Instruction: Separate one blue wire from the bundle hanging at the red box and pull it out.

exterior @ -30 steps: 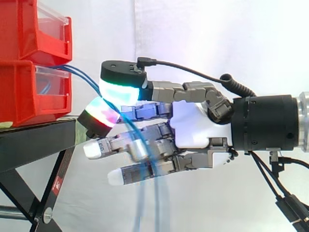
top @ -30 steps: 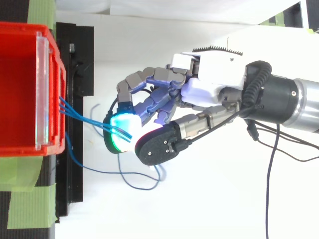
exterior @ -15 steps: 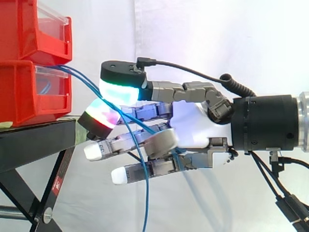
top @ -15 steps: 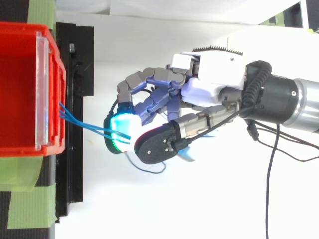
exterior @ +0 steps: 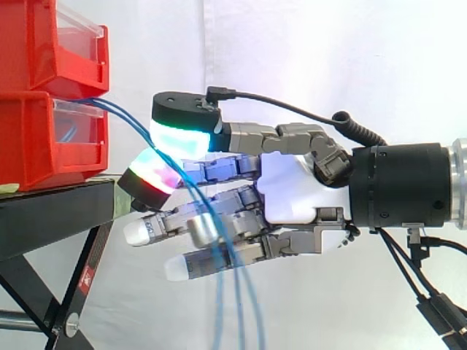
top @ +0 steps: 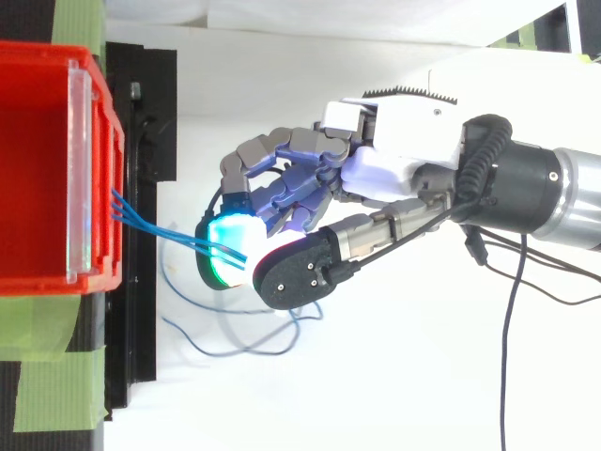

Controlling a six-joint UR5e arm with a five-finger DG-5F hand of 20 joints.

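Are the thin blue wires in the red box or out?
In: thin blue wires run from the front of the red plastic box to the pinching hand.

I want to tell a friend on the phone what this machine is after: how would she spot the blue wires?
Find the stacked red boxes on the black stand at the left. From the lower box's front, the blue wires slope right into the hand, which pinches them between glowing fingertips, and then dangle below it. Nothing else there is thin, blue and limp.
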